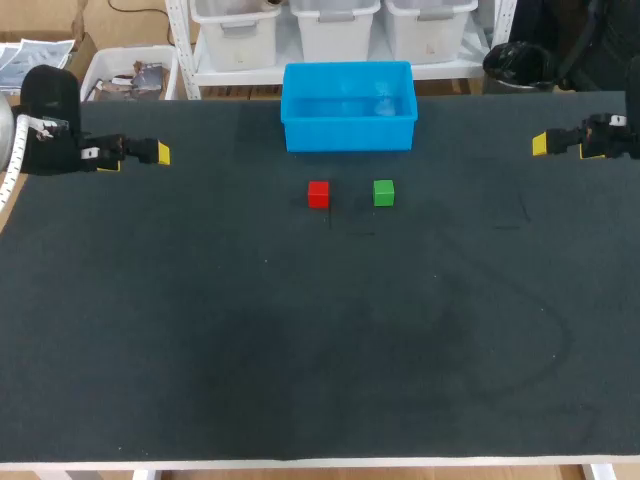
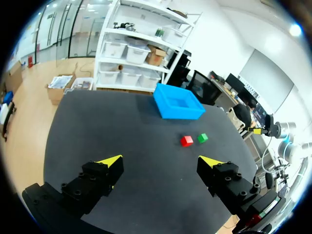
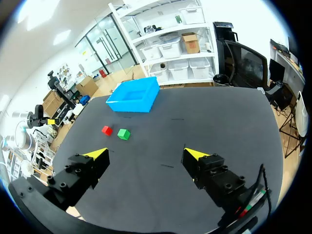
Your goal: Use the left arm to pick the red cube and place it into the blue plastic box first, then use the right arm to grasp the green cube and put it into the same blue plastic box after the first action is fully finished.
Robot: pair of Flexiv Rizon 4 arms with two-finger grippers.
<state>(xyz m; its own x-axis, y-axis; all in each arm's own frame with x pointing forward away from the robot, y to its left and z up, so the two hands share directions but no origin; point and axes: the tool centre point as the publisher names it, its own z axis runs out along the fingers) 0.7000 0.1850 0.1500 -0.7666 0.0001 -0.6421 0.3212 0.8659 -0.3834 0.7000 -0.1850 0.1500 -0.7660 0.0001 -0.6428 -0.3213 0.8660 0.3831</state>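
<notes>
The small red cube (image 1: 318, 194) and small green cube (image 1: 383, 193) sit side by side on the dark counter (image 1: 300, 340), just before the blue plastic box (image 1: 348, 136) (red one nearer the left arm). The left pincer (image 2: 161, 162) and right pincer (image 3: 146, 155) both gape wide, holding nothing.
</notes>
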